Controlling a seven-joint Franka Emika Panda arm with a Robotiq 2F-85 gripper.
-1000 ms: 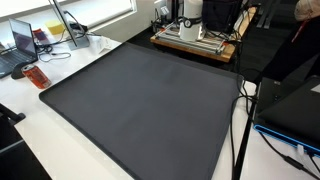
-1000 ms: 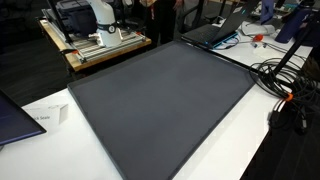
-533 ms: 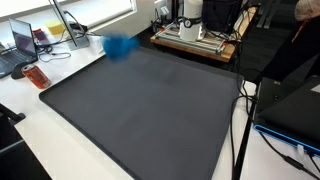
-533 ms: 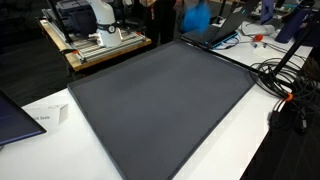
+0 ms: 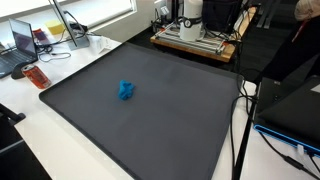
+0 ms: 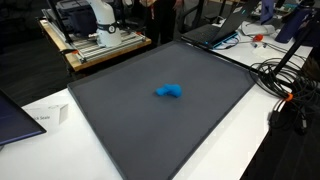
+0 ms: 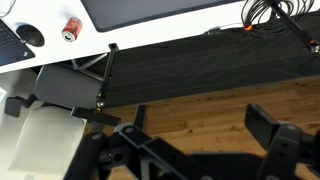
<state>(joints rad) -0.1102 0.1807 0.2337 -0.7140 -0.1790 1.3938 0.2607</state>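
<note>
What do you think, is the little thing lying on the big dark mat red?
Not quite. The little thing is lying on the big dark mat, but it is blue, not red. Both exterior views show its bright blue colour against the dark surface.

Mat [image 5: 170, 120] free round blue obj [image 5: 126, 90], prob

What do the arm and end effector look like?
Arm: white, rounded shell; only its lower part shows in both exterior views. End effector: black, two blocky fingers on angular linkage bars, seen in the wrist view. There is a dark marking on the arm, but no cables on either can be made out.
</note>
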